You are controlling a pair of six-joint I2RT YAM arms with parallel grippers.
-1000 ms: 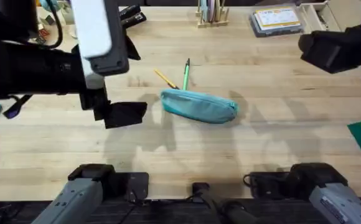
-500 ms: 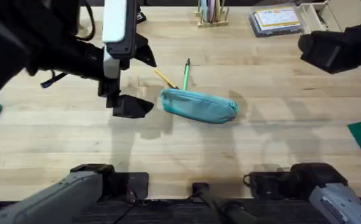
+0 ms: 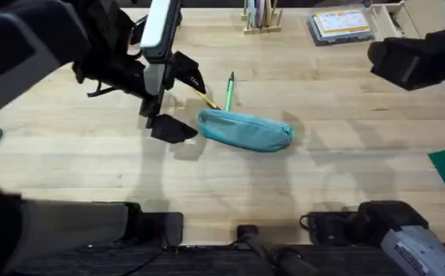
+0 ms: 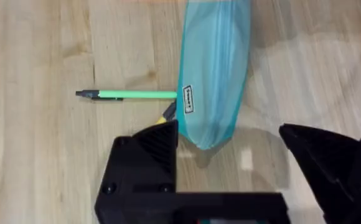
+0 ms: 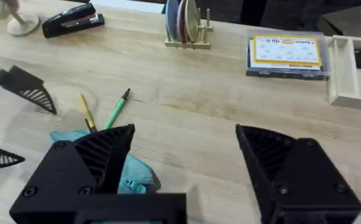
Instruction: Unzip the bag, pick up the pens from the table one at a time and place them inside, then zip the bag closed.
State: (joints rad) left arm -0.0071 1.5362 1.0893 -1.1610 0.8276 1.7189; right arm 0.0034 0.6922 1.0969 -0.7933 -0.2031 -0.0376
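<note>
Teal pouch [image 3: 245,130]: mid-surface [image 3: 345,176], apparently zipped. Yellow pen [image 3: 205,97], green pen [image 3: 229,90]: lying just behind it, unloaded. Left tool [image 4: 230,163]: spread, at the pouch's end. Right tool [image 5: 183,160]: spread, empty. Every step remains, by appearance.

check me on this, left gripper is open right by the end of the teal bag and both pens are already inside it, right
Not quite. The left gripper is open at the end of the teal bag, but the pens are not inside it. The yellow pen and the green pen lie on the table beside the bag, as the overhead view shows.
</note>
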